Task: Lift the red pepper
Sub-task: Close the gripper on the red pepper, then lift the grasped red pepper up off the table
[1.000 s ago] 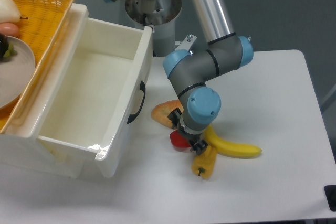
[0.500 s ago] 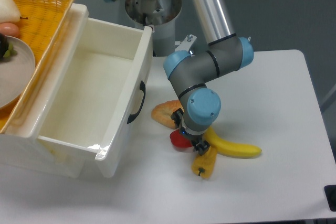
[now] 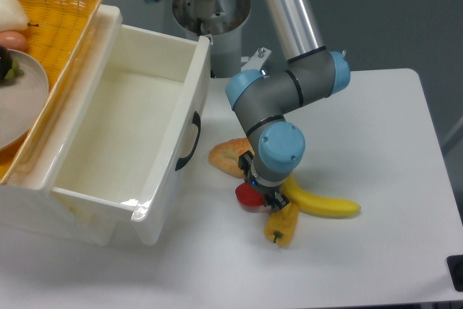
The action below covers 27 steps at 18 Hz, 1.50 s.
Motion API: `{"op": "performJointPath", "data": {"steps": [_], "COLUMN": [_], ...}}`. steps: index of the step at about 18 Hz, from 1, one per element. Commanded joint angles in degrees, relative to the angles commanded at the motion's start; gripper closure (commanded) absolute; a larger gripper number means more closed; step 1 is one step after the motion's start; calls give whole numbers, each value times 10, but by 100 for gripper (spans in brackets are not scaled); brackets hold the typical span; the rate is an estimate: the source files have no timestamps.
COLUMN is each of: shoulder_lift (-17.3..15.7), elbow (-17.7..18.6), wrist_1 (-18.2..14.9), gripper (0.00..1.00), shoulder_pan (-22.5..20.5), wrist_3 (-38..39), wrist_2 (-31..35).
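The red pepper [image 3: 247, 195] is small, glossy and rounded. It lies on the white table [image 3: 376, 142], partly hidden under the arm's blue wrist. My gripper [image 3: 262, 183] points straight down over it, with one dark finger at the pepper's upper left and the other [image 3: 275, 198] at its lower right. The jaws look closed against the pepper, which still rests on the table. The wrist hides most of the fingers.
A yellow banana [image 3: 323, 205] and a yellow-orange pepper [image 3: 282, 225] lie just right of and below the gripper. An orange pastry-like piece [image 3: 228, 154] lies to its upper left. A white open drawer [image 3: 123, 142] stands to the left, with a yellow basket [image 3: 58, 12] behind it.
The fingers have drawn slightly closer together around the red pepper, and the pepper has shifted a little to the right. The arm has hardly moved.
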<state>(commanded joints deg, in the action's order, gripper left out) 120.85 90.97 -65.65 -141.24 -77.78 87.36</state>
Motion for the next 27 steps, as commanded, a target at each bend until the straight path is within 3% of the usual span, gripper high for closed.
{"op": "performJointPath", "data": {"steps": [13,14,17,27], "shoulder_lift": [-4,-5,-9,-66], "elbow": [-15,-32,-54,-61], "wrist_1": [-10,-40,-83,-122], "gripper": [59,59,59,59], "shoulder_pan": [-2,-4,-4,-24], "wrist_3": [0,-2,-23,-126], "wrist_2": [4,3,7,19]}}
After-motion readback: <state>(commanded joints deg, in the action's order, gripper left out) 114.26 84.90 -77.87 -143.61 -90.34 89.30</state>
